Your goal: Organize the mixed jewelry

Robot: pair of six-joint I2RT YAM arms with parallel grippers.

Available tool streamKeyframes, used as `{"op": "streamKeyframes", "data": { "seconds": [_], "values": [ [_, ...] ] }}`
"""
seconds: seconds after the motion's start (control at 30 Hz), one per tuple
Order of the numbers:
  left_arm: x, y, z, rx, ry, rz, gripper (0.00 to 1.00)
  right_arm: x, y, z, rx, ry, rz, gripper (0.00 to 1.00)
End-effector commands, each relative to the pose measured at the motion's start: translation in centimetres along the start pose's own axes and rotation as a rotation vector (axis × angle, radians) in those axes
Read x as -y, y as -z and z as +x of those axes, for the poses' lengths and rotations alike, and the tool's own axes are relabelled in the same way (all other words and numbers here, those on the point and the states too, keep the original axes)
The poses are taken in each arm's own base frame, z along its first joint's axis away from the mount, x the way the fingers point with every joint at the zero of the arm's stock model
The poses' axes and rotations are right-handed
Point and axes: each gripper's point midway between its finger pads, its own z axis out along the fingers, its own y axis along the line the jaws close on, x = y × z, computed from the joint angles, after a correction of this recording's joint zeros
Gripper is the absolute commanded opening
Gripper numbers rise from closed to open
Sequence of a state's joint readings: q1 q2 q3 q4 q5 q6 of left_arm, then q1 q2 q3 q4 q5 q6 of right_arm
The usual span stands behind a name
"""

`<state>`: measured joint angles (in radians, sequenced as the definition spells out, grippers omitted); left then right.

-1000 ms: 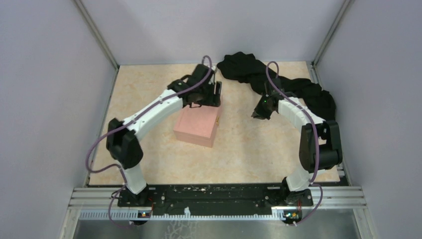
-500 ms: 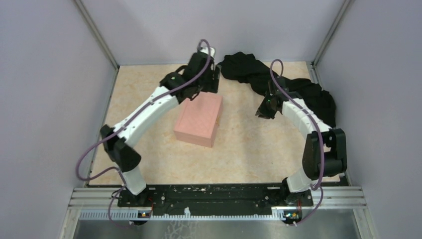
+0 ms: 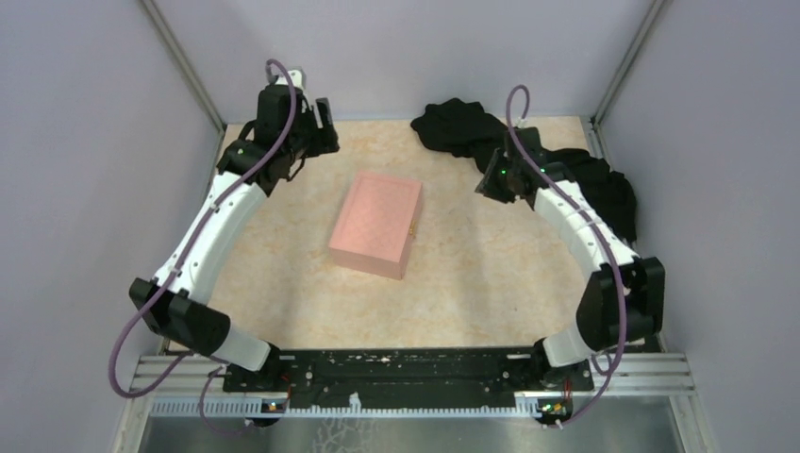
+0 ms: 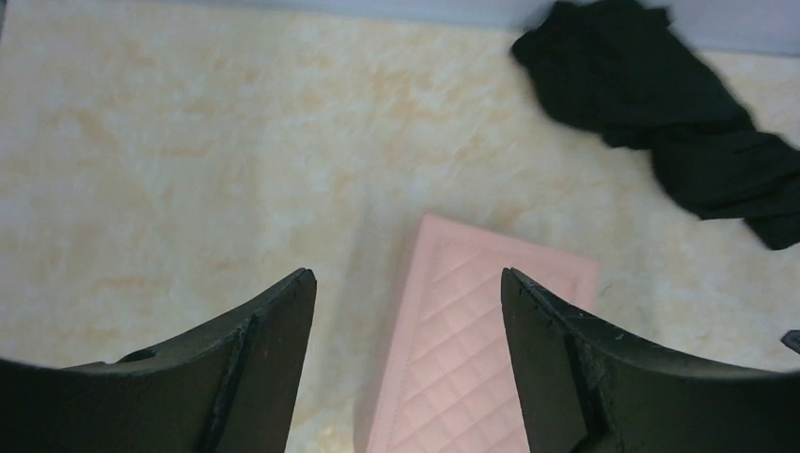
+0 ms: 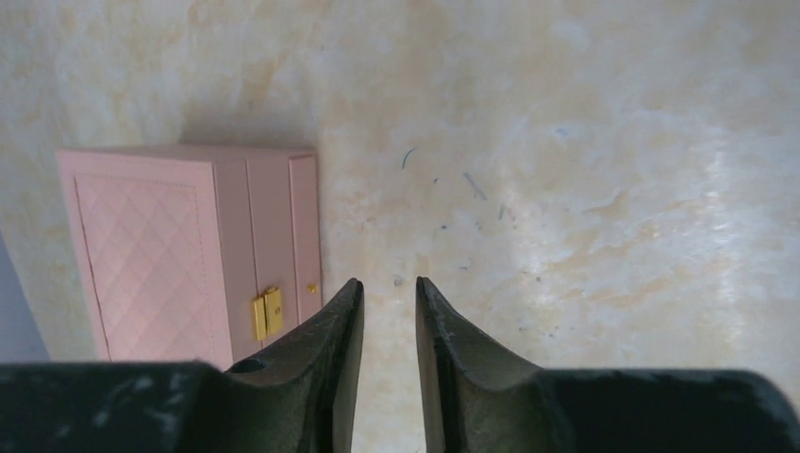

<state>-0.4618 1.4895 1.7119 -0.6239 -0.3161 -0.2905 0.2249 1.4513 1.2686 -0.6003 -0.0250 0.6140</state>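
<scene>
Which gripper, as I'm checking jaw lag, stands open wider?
The left gripper: its fingers stand far apart, pink box visible between; the right gripper leaves only a narrow slit.

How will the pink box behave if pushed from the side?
The pink box sits low on a broad base, so it likely slides rather than tips. Its gold clasp looks shut, so it probably stays closed.

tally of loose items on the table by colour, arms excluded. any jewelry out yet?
Pink: 1, the pink box, lid shut
Black: 1, the black cloth, one crumpled heap along the far right
Silver or gold jewelry: 0 in view
Total: 2
</scene>
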Motion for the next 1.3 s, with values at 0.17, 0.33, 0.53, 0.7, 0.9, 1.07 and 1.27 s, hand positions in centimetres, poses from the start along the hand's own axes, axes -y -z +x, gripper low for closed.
{"op": "streamKeyframes", "data": {
  "seconds": [0.17,0.33,0.53,0.7,0.9,1.07,1.27],
  "values": [
    [-5.5,-3.1,10.5,-0.350,0.156,-0.040,0.80,-5.7,-8.2,10.6,-0.320,-0.046,-0.150,0.01],
    [-5.7,-2.8,11.1,-0.364,0.152,-0.040,0.81,-7.6,-11.7,12.0,-0.375,-0.042,-0.185,0.00],
    [-6.1,-3.2,12.0,-0.394,0.136,-0.058,0.81,-9.0,-15.5,12.8,-0.425,-0.088,-0.196,0.00],
    [-5.9,-3.1,12.3,-0.414,0.140,-0.051,0.82,-11.5,-15.5,12.2,-0.436,-0.135,-0.301,0.00],
    [-5.8,-2.6,10.1,-0.365,0.134,-0.039,0.83,-8.9,-13.1,8.7,-0.348,-0.049,-0.208,0.03],
    [-5.3,-1.9,5.6,-0.258,0.131,-0.022,0.83,-4.3,-7.5,1.1,-0.149,0.020,-0.066,0.25],
    [-5.7,-0.9,-0.4,-0.106,0.122,-0.052,0.85,0.2,3.2,-10.9,0.214,0.126,0.200,0.40]
  ]
}}
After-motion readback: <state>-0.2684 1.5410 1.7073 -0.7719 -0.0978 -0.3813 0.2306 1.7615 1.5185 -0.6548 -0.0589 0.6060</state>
